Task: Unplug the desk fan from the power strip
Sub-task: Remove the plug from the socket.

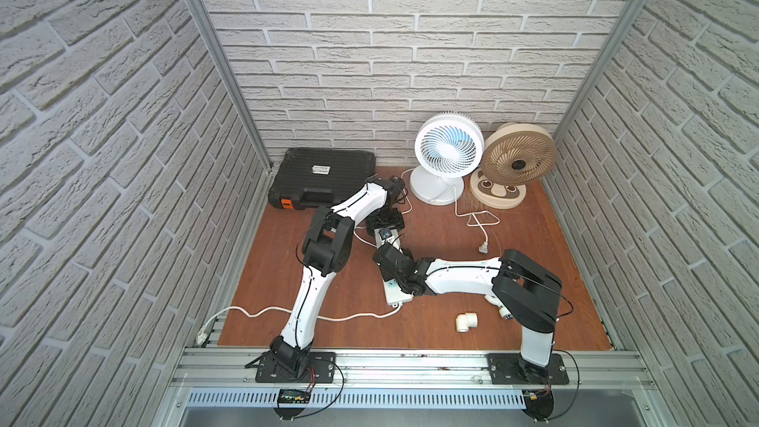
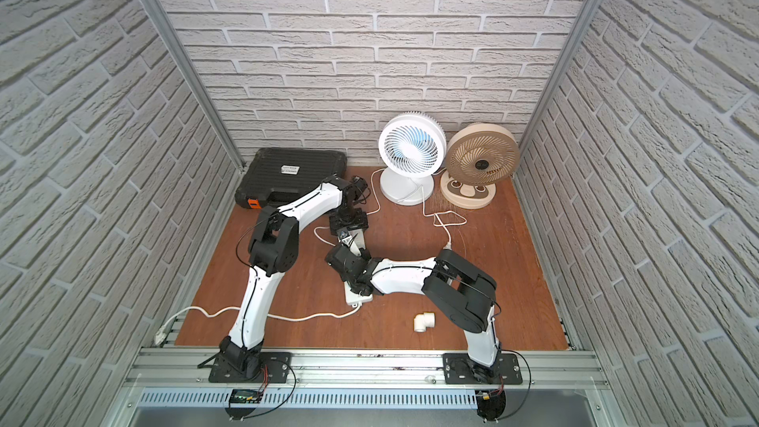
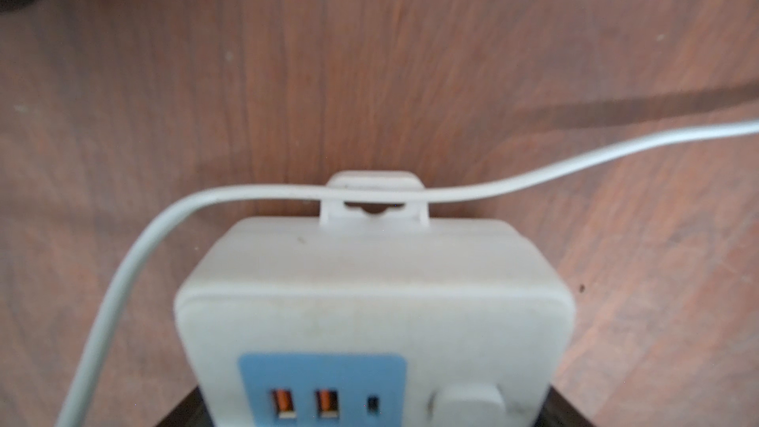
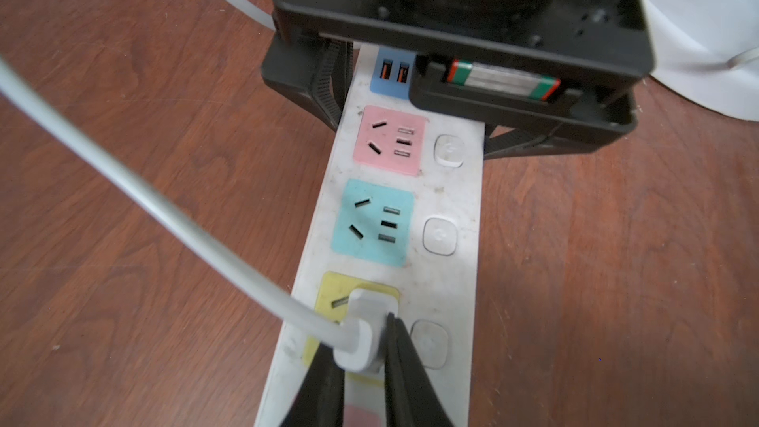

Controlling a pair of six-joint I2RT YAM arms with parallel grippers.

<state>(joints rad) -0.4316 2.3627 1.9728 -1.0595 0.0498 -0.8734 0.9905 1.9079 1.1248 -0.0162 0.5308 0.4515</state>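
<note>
The right tool (image 4: 361, 342) pinches the small white plug (image 4: 363, 322) seated in the long white pastel-socketed power strip (image 4: 451, 281). The left tool (image 4: 423, 125) clamps its sides.

Two fans (image 1: 447, 145) (image 1: 518, 158), one power strip (image 4: 451, 191), one case (image 1: 324, 176), one pipe elbow (image 1: 590, 321)

Between right fingers (image 4: 404, 367): no room; the white plug (image 4: 365, 334) fills the gap, seated in the power strip (image 4: 451, 191).
Left-arm side of right fingers: the plug's cord (image 4: 164, 207) slants up over the counter (image 4: 616, 281), barring a low pass.
Opposite side: bare counter, open.
Ahead of right fingers: teal and pink sockets uncovered; past them the left fingers (image 4: 328, 88) flank both strip edges under a black mount (image 4: 460, 6).
Beyond left fingers: a white cord (image 3: 267, 192) crosses the strip's end tab (image 3: 373, 178); bare counter after it.
</note>
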